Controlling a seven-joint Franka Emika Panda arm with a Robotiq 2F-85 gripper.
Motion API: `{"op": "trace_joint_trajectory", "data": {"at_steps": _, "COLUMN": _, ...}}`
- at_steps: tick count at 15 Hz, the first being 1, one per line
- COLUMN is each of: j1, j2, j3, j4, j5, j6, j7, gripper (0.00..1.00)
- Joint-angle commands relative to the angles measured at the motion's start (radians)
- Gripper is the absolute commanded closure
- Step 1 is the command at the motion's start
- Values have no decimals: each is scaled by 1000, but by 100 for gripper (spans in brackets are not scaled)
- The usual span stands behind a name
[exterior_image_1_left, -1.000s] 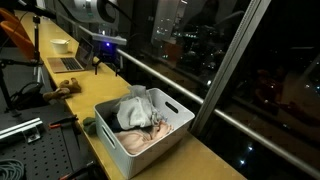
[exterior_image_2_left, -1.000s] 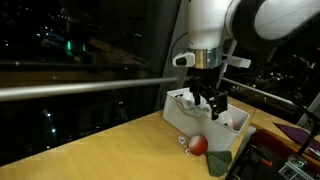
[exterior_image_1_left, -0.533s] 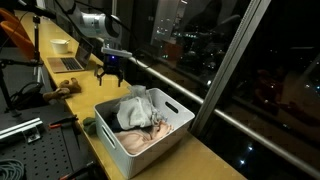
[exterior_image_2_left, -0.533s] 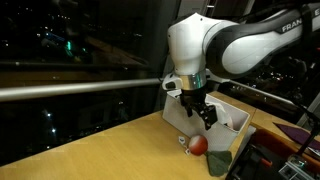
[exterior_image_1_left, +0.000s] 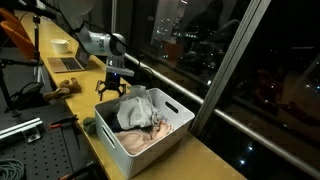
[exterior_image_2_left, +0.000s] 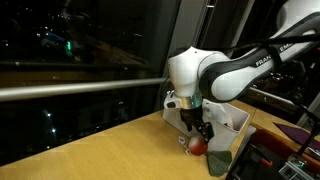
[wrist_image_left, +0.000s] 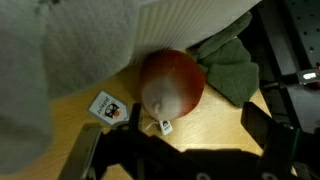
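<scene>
Wrist view gives me the clearest read: the gripper (wrist_image_left: 172, 135) is spread wide, its two dark fingers (wrist_image_left: 270, 135) standing far apart at the bottom of the picture, and it has hold of nothing. Just ahead of the gap lies the red ball (wrist_image_left: 172, 82), resting on the bare wood of the bench (wrist_image_left: 210, 125). It is a soft-looking thing with a pale patch on its skin and a small white tag (wrist_image_left: 165, 126) lying at its near side. The ball touches, or all but touches, the ribbed side wall of the white bin (wrist_image_left: 180, 25), and a crumpled green cloth (wrist_image_left: 230, 70) lies against it on the side towards the bench's room-side edge. A little printed card (wrist_image_left: 105, 107) lies flat on the wood, near the ball and apart from it.

In one exterior view I see the gripper (exterior_image_2_left: 203, 133) hanging low over the bench, fingers pointing down, right above the red ball (exterior_image_2_left: 198, 147), with the green cloth (exterior_image_2_left: 220, 160) beside it. The white bin (exterior_image_1_left: 150, 140) stands crosswise on the bench and is heaped with pale cloths (exterior_image_1_left: 138, 110). The gripper (exterior_image_1_left: 110, 92) sits at the bin's side (the ball itself I cannot make out from the other exterior view). Further along towards the far corner stand a laptop (exterior_image_1_left: 68, 63) and a white bowl (exterior_image_1_left: 61, 45).
</scene>
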Motion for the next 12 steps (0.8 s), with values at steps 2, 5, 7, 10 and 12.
{"op": "trace_joint_trajectory", "data": {"at_steps": 2, "j1": -25, "j2": 13, "j3": -9, "j4": -36, "j5": -4, "j6": 55, "j7": -25, "gripper": 0}}
{"op": "trace_joint_trajectory", "data": {"at_steps": 5, "j1": -35, "j2": 28, "j3": -12, "j4": -46, "j5": -6, "j6": 75, "j7": -26, "gripper": 0}}
{"op": "trace_joint_trajectory", "data": {"at_steps": 7, "j1": -40, "j2": 33, "j3": -14, "j4": -53, "j5": -5, "j6": 85, "j7": -27, "gripper": 9}}
{"op": "trace_joint_trajectory", "data": {"at_steps": 10, "j1": -46, "j2": 35, "j3": -16, "j4": -59, "j5": -2, "j6": 89, "j7": -28, "gripper": 44}}
{"op": "trace_joint_trajectory", "data": {"at_steps": 12, "j1": -48, "j2": 34, "j3": -17, "j4": -64, "j5": -1, "j6": 97, "j7": -27, "gripper": 58}}
